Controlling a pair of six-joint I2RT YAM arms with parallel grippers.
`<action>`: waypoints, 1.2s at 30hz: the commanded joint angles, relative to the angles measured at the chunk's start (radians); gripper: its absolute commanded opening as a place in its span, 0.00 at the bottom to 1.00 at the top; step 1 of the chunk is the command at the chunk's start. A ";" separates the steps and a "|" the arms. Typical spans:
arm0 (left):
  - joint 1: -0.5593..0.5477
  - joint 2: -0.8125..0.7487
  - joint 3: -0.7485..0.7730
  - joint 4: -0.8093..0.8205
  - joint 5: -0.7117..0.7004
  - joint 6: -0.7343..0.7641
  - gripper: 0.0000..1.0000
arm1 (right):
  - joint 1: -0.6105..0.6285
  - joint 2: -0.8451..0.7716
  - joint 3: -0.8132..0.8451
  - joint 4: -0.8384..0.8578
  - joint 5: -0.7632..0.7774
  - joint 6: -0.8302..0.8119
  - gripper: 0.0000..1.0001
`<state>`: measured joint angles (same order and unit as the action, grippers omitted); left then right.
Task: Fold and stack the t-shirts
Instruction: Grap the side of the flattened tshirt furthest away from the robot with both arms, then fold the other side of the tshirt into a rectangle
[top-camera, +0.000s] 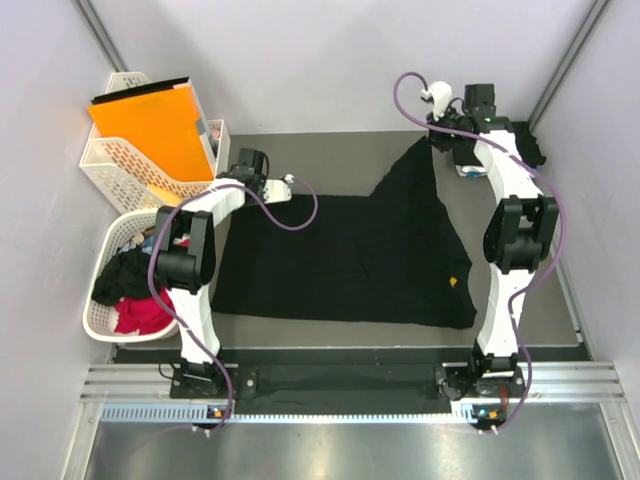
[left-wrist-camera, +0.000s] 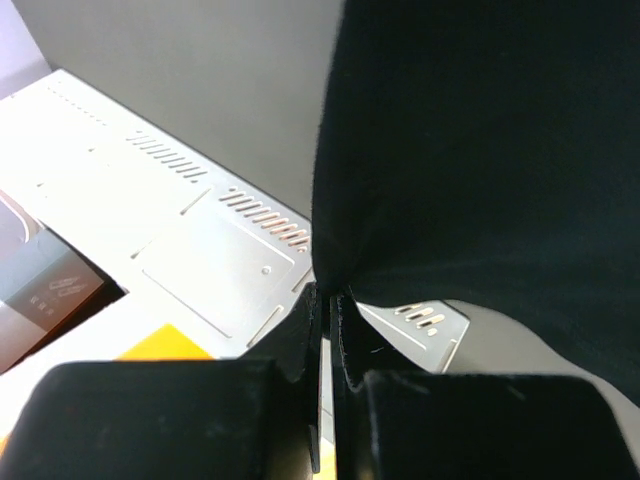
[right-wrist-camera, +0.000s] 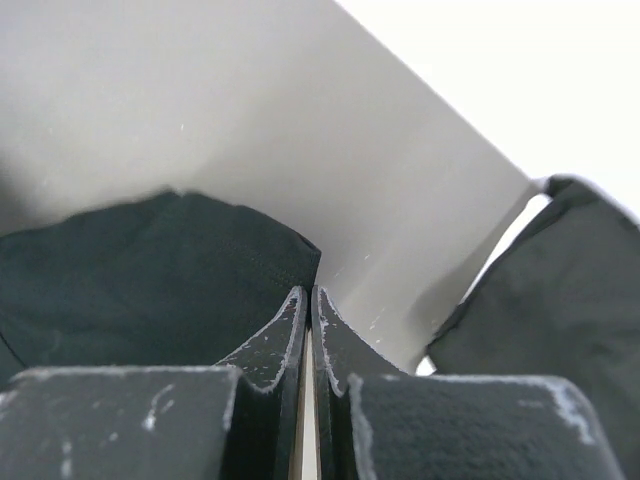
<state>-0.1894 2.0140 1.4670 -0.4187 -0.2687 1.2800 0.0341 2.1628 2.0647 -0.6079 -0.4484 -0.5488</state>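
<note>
The black t-shirt (top-camera: 345, 265) lies spread across the middle of the grey table (top-camera: 330, 160). Most of it is flat, but 1 part rises in a taut peak toward 1 o'clock.

The left gripper (left-wrist-camera: 325, 300) is at the shirt's 10 o'clock corner. Its jaws are squeezed narrow, with a fold of the black cloth pinched between the tips, and in the left wrist view the rest of the shirt hangs away from the grip toward 2 o'clock.

The right gripper (right-wrist-camera: 305, 300) is at the top of the peak. Its jaws are pressed together, and the edge of the cloth runs right up to the closed tips, so it holds that part of the shirt. The straight edges of the peak in the top view fit this.

A second dark cloth (top-camera: 532, 152) lies bunched at 2 o'clock, just beyond the right arm and apart from the spread shirt.

At 9 o'clock, a white lattice basket (top-camera: 100, 320) holds a heap of clothes, with a red shirt (top-camera: 140, 315) at its near side and a crumpled black one (top-camera: 125, 275) above it. At 10 o'clock, an upper basket (top-camera: 110, 165) holds the orange folder (top-camera: 150, 130), which leans tilted in it.
</note>
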 joint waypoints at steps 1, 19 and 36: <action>0.015 -0.001 0.027 0.044 -0.038 -0.013 0.00 | 0.004 -0.023 0.071 0.025 -0.010 -0.025 0.00; 0.018 -0.001 -0.002 0.086 -0.038 0.004 0.00 | 0.059 -0.058 0.004 -0.042 -0.042 -0.108 0.00; 0.025 -0.052 -0.053 0.072 -0.012 0.030 0.00 | 0.058 -0.310 -0.219 -0.214 -0.042 -0.273 0.00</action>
<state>-0.1776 2.0239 1.4349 -0.3683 -0.2852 1.2938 0.0834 1.9301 1.8130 -0.7292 -0.4469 -0.7567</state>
